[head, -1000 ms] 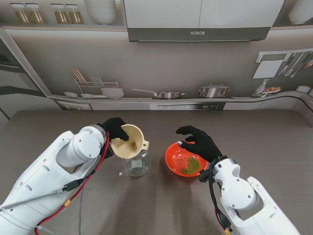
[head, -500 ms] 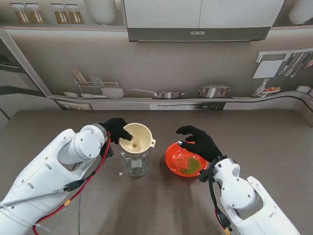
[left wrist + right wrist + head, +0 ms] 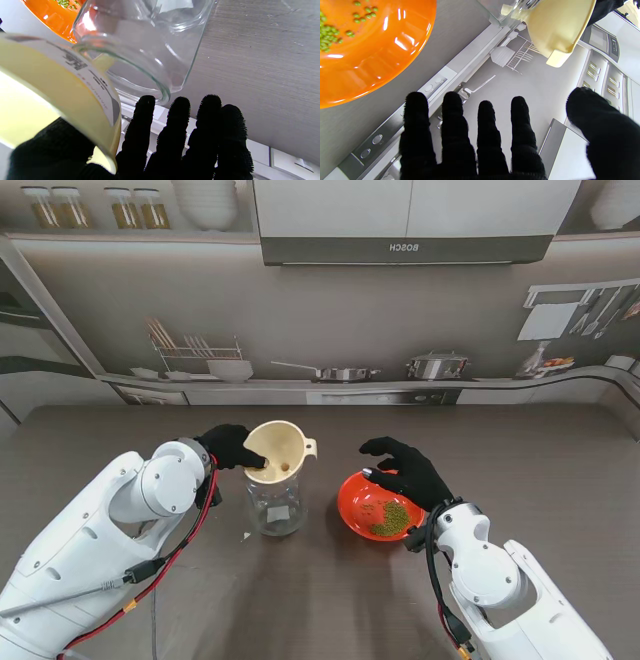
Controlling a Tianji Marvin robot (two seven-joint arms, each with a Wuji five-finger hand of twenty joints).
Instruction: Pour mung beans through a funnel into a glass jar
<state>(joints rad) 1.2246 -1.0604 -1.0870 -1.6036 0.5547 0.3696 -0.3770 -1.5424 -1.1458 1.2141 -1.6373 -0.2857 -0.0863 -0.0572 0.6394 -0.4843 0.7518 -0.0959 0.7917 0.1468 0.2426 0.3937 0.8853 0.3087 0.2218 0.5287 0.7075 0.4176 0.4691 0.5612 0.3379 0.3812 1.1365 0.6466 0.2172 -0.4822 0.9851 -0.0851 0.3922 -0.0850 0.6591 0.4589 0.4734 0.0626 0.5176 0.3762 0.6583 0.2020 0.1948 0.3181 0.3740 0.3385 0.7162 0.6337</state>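
Your left robot hand (image 3: pixel 230 447), opening around the rim of the cream funnel (image 3: pixel 273 452), has shifted it slightly over the glass jar's mouth, spout apparently entering the neck, bowl still leaning. Your right robot hand (image 3: pixel 410 470) has not budged: fingers spread, holding nothing, hovering at the orange bowl (image 3: pixel 356 502) of mung beans (image 3: pixel 390 518) on the tabletop (image 3: pixel 560 480). Funnel looks nearly seated; pouring not begun.

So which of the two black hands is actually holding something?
Neither now: the left hand has opened around the cream funnel over the jar. The right hand hovers open.
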